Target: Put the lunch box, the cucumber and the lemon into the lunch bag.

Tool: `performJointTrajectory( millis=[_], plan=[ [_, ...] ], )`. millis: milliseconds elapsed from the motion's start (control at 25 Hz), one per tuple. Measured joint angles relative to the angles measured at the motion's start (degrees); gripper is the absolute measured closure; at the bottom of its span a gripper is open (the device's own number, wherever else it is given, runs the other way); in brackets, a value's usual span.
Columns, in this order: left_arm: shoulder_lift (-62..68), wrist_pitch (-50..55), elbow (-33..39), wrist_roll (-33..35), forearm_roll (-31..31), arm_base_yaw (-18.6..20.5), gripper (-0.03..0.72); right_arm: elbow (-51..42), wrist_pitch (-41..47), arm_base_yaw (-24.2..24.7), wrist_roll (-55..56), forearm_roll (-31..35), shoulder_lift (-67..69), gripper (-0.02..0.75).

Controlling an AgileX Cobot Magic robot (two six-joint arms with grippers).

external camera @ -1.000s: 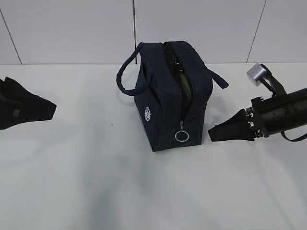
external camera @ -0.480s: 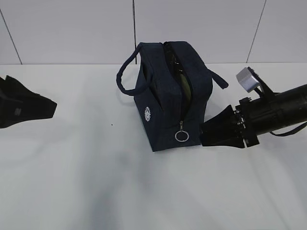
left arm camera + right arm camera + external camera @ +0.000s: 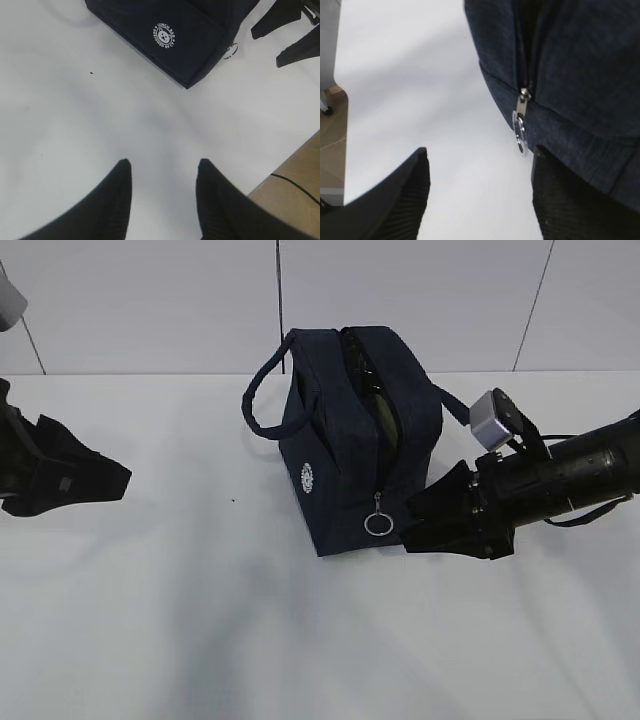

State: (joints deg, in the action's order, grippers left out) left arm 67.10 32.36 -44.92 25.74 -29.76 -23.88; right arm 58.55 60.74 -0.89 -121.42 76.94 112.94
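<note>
- The lunch bag [image 3: 360, 445] is standing upright in the middle of the white tabletop [image 3: 200, 620], its top zipper gaping open along the length of the bag.
- Through that opening something dull green is showing [image 3: 385, 418]; I am taking it for the cucumber or the lunch box lid, but I cannot tell which from here.
- Nothing else is lying out on the tabletop: no lunch box, cucumber or lemon is showing outside the bag in any view, so the loading seems done or nearly so. The lemon itself is not visible to me.
- The right gripper [image 3: 415, 525] is lying low, just beside the bag's front corner, with its fingers spread and nothing between them. In its wrist view one finger [image 3: 570, 200] is sitting against the navy fabric, and the silver ring pull [image 3: 520, 131] is hanging between the two fingers.
- The left gripper [image 3: 115, 475] is sitting well apart on the left, parted and empty, its fingers [image 3: 117, 195] over bare tabletop.
- My guess is that what is left is the zipper: the pull is hanging at the bottom of its track, ungrasped.
</note>
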Motion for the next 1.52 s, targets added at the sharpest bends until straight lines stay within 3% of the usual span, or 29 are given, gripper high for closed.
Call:
performJointTrajectory(
  millis=[520, 1520],
  plan=[
    [0.0, -2.0, 0.0, 0.0, 0.0, 0.0, 0.380, 0.0, -1.0, -0.3, -2.9, 5.3, 3.2, 0.260],
    [0.0, -2.1, 0.0, 0.0, -0.4, 0.0, 0.380, 0.0, 0.2, -2.3, -3.7, 9.4, 6.4, 0.259]
  ],
)
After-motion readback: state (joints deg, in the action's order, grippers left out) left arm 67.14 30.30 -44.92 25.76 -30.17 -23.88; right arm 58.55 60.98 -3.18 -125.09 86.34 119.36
